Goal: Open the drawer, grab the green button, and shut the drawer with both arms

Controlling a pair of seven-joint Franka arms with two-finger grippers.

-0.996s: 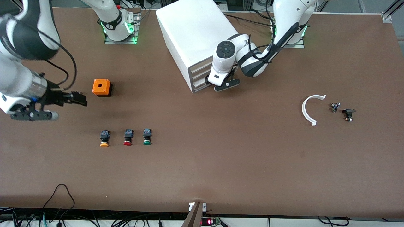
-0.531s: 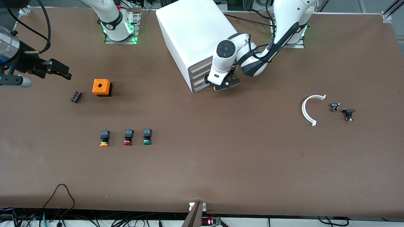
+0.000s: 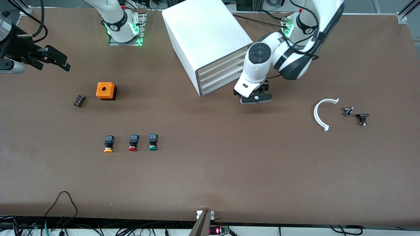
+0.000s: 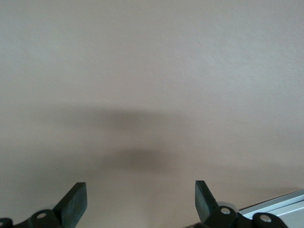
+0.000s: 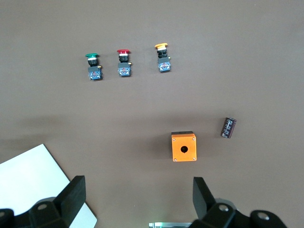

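Note:
The white cabinet [image 3: 203,36] stands at the robots' side of the table; its four cream drawer fronts [image 3: 219,72] sit flush, all shut. The green button [image 3: 153,143] lies on the table, last in a row with a red one [image 3: 132,143] and a yellow-orange one [image 3: 108,144]; it also shows in the right wrist view [image 5: 93,64]. My left gripper [image 3: 254,97] hangs open and empty over bare table beside the drawer fronts, toward the left arm's end; it shows open in its wrist view [image 4: 140,199]. My right gripper [image 3: 60,62] is open and empty, high over the right arm's end [image 5: 137,199].
An orange box with a hole [image 3: 106,90] and a small black part [image 3: 79,100] lie toward the right arm's end. A white arc [image 3: 323,113] and two small dark parts [image 3: 348,111] [image 3: 362,118] lie toward the left arm's end.
My right gripper cleared the view of the small black part on the table and rose away toward the right arm's end. My left gripper drew away from the drawer fronts toward the left arm's end.

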